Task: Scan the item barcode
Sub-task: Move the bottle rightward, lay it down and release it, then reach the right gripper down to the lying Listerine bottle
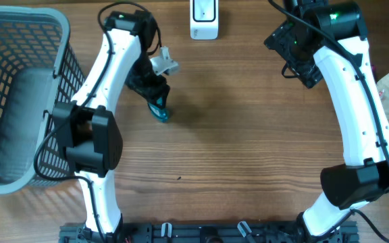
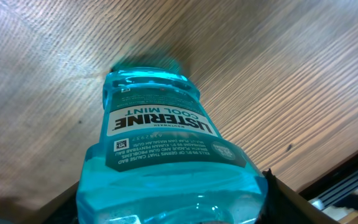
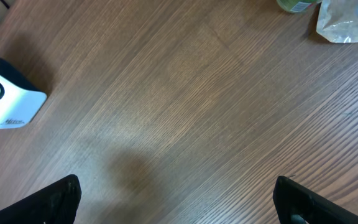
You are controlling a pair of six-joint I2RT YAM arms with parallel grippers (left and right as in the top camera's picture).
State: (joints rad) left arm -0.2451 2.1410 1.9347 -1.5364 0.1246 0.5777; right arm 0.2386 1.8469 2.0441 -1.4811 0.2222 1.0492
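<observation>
L tool (image 1: 152, 90): my jaws sit either side of the Listerine bottle (image 2: 160, 155); can't tell if they're pinching it.
Bottle: blue, label facing my cam, left half of surface (image 1: 248, 155), apart from white scanner (image 1: 204, 20).
R tool (image 3: 179, 202): spread wide, holding nothing.

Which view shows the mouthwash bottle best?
Left wrist: the mouthwash bottle fills much of the frame, its Listerine Cool Mint label readable, though upside down. Overhead shows only a small teal part under the left gripper. Right wrist does not show it.
</observation>
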